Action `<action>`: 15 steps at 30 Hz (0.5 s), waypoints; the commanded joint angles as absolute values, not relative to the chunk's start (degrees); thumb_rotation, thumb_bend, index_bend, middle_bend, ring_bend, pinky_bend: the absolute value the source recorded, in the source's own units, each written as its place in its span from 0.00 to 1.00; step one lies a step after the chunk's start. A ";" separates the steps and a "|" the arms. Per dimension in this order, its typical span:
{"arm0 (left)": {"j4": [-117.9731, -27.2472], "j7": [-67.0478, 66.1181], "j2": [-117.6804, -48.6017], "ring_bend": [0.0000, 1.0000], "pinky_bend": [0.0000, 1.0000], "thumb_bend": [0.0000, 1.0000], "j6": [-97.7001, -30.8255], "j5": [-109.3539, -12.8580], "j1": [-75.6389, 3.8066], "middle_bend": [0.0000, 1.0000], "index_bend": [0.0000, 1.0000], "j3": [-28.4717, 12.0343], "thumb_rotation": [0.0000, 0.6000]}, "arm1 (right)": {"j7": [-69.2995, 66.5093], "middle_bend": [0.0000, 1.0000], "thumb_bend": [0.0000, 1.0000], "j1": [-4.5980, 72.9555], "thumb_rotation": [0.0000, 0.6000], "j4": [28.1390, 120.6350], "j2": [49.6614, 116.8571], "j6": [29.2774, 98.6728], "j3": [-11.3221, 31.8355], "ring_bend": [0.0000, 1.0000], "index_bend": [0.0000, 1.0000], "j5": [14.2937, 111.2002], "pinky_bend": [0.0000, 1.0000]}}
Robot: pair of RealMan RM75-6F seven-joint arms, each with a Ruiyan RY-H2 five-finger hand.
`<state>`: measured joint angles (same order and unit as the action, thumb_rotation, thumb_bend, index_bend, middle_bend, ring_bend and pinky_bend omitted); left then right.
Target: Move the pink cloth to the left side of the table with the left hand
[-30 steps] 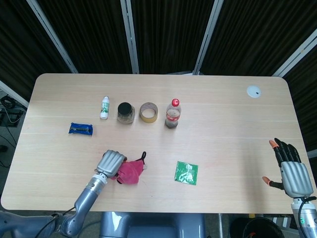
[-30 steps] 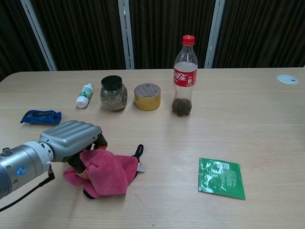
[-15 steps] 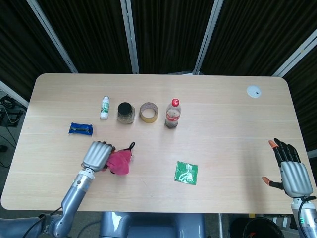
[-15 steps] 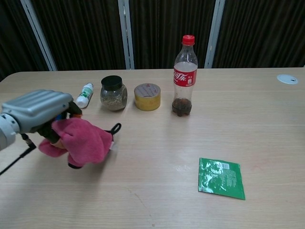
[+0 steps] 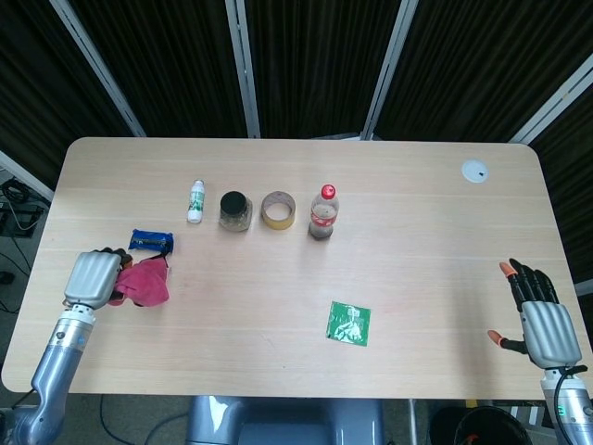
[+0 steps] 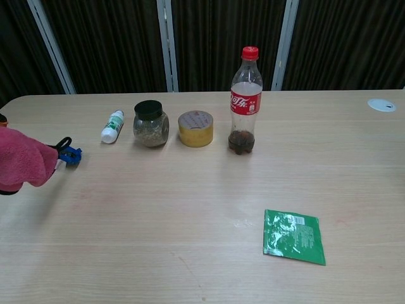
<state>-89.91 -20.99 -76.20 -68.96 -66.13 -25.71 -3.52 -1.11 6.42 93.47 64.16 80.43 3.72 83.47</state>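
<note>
Since the earlier frames the left hand (image 5: 93, 276) has carried the cloth (image 5: 144, 284) from the front middle of the tabletop (image 5: 417, 241) far to the left. It grips the cloth in curled fingers near the left edge, just in front of the blue packet (image 5: 151, 241). In the chest view only the bunched pink cloth shows at the left border (the hand itself is out of that picture), and its black loop lies over the packet. Whether the cloth rests on the tabletop or hangs above it, I cannot tell.

The right hand (image 5: 539, 317) is at the front right corner of the head view, fingers spread, holding nothing, in the same place as before.

Behind, a row of things stands untouched. From left: a small white bottle (image 6: 113, 126) lying down, with a green label too small to read; a glass jar (image 6: 151, 124) with a black lid; a roll of yellow tape (image 6: 195, 128); and a plastic bottle (image 6: 245, 101) with a red cap and a red Coca-Cola label, holding only a little dark liquid at the bottom. A green sachet (image 6: 294, 236) lies flat at the front right of centre; its print is not readable. A white disc (image 5: 475, 171) sits in the far right corner of the tabletop.
</note>
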 commanded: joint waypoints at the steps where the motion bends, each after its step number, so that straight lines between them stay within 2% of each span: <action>1: -89.72 -20.26 -75.65 0.25 0.38 0.33 -67.69 -66.00 -25.35 0.29 0.59 -2.97 1.00 | -1.04 0.00 0.00 6.39 1.00 93.48 64.16 80.47 3.69 0.00 0.01 83.51 0.00; 3: -89.85 -20.55 -75.40 0.07 0.20 0.18 -67.47 -66.09 -25.22 0.10 0.45 -2.77 1.00 | -1.02 0.00 0.00 6.37 1.00 93.47 64.15 80.49 3.67 0.00 0.01 83.52 0.00; 5: -90.00 -20.75 -75.32 0.00 0.11 0.08 -67.89 -66.45 -24.97 0.02 0.31 -2.79 1.00 | -1.05 0.00 0.00 6.36 1.00 93.44 64.14 80.47 3.68 0.00 0.01 83.48 0.00; 6: -89.99 -20.73 -75.32 0.00 0.07 0.04 -68.07 -66.62 -24.90 0.00 0.24 -2.83 1.00 | -1.08 0.00 0.00 6.37 1.00 93.44 64.14 80.45 3.69 0.00 0.01 83.45 0.00; 9: -90.45 -20.09 -74.97 0.00 0.01 0.00 -68.76 -67.23 -24.47 0.00 0.12 -3.14 1.00 | -1.20 0.00 0.00 6.40 1.00 93.33 64.14 80.43 3.67 0.00 0.01 83.56 0.00; 15: -93.48 -18.08 -72.34 0.00 0.00 0.00 -71.09 -68.15 -22.44 0.00 0.09 -3.26 1.00 | -1.37 0.00 0.00 6.43 1.00 93.29 64.06 80.39 3.66 0.00 0.01 83.62 0.00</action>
<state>-92.89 -18.67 -72.96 -70.37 -67.59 -23.05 -3.32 -1.36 6.44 93.29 64.06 80.38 3.66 83.62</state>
